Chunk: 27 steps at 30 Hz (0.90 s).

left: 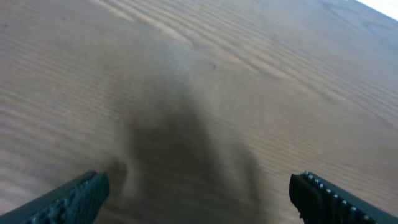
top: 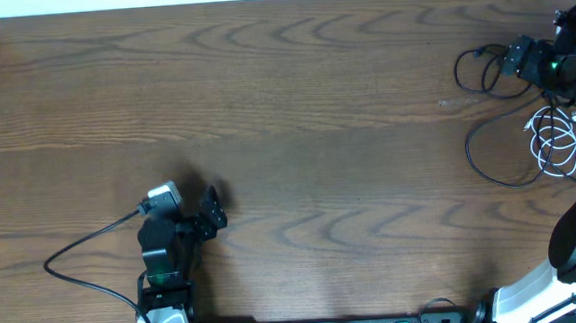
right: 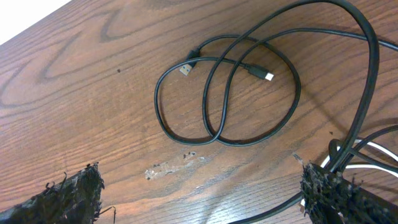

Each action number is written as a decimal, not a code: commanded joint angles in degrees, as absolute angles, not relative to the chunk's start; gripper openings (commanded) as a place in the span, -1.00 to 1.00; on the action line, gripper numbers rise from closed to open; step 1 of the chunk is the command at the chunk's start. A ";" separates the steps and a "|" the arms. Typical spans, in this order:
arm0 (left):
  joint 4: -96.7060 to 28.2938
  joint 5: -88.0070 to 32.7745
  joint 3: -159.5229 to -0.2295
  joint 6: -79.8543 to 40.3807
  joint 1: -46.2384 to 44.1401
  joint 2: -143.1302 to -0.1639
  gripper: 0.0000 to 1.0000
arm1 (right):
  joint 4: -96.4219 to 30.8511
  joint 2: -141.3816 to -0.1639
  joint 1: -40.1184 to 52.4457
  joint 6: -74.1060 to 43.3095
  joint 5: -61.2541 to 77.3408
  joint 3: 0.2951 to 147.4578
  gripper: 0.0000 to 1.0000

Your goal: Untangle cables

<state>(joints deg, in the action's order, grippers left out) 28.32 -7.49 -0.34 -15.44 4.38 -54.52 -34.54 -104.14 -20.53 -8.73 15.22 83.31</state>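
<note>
Left gripper [top: 216, 210] low near the table's [top: 314, 100] near-left edge, jaws wide and empty, right gripper [top: 510, 61] at the far-right corner, jaws wide, by a flat black cable loop [right: 239, 144], white cable coil [top: 557, 137] by the right edge, elongated far-to-near.

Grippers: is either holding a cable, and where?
Nothing is held: left gripper and right gripper are open and empty; coiled black cable lies free.
</note>
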 commanded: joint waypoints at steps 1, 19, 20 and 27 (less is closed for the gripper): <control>25.43 -6.33 -0.23 -16.12 4.36 -51.48 0.96 | -34.52 -104.27 -20.21 -8.51 15.55 83.57 0.99; -3.66 -5.50 -0.23 -14.61 3.70 -14.13 0.96 | -34.52 -104.27 -20.21 -8.54 15.57 83.57 0.99; -3.70 -5.41 -0.23 -14.59 3.60 -12.08 0.96 | -34.52 -104.27 -20.21 -8.51 15.57 83.57 0.98; -3.81 -5.28 -0.23 -5.89 2.85 -2.07 0.96 | -34.52 -104.25 -20.21 -8.51 15.57 83.57 0.98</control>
<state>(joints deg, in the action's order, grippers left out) -1.48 -5.15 -1.04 -11.62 3.49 -5.23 -34.61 -104.14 -20.53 -8.71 15.29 83.29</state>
